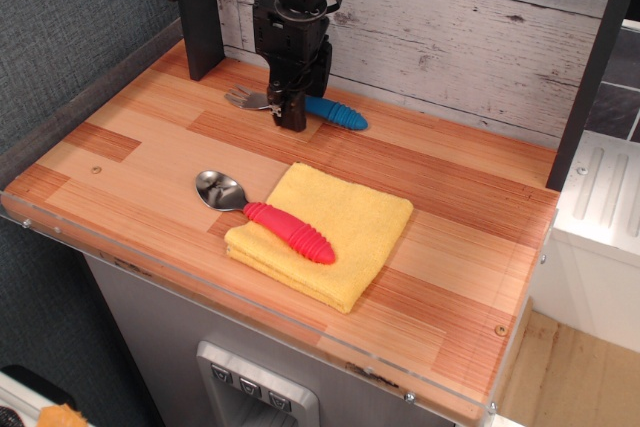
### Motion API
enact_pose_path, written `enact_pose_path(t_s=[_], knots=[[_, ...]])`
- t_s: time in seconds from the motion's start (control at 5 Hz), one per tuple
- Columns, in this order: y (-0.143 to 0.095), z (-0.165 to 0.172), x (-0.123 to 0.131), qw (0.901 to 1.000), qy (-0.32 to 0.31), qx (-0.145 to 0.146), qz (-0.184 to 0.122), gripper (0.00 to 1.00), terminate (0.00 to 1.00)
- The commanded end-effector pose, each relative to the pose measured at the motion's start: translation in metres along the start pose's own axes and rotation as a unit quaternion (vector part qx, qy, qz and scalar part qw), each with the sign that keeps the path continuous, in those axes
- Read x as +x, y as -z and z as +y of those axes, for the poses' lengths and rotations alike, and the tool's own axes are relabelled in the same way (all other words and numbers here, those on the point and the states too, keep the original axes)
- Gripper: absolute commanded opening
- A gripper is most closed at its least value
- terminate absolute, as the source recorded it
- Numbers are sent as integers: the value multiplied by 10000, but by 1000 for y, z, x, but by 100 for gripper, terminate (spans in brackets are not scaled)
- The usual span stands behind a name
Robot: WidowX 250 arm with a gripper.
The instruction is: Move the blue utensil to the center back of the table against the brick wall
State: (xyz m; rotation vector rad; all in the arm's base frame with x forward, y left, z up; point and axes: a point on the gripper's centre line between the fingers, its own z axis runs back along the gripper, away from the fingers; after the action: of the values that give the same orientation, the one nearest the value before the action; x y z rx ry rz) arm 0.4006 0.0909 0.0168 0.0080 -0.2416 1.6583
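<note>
Placing step: the gripper [291, 119] stands low over the neck of the blue-handled fork [315, 110].
Grip: fingers are opening around the neck to release the fork.
Fork position: lying on the table [450, 177], left of centre, near the brick wall [470, 37].
Doing it well: judged best to lift straight clear, leaving the fork where it lies.
</note>
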Motion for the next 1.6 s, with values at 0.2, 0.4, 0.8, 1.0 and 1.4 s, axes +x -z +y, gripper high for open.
enact_pose_path(t_s=[0.2, 0.4, 0.8, 1.0, 1.4], knots=[[-54, -17, 23, 9990, 48, -408, -164, 100, 0], [-66, -9, 30, 9991, 357, -86, -191, 100, 0], [-94, 26, 34, 9918, 1204, -160, -387, 100, 0], [-108, 32, 9, 9886, 1435, -335, -320, 100, 0], [-134, 45, -43, 9774, 2016, -614, -154, 100, 0]])
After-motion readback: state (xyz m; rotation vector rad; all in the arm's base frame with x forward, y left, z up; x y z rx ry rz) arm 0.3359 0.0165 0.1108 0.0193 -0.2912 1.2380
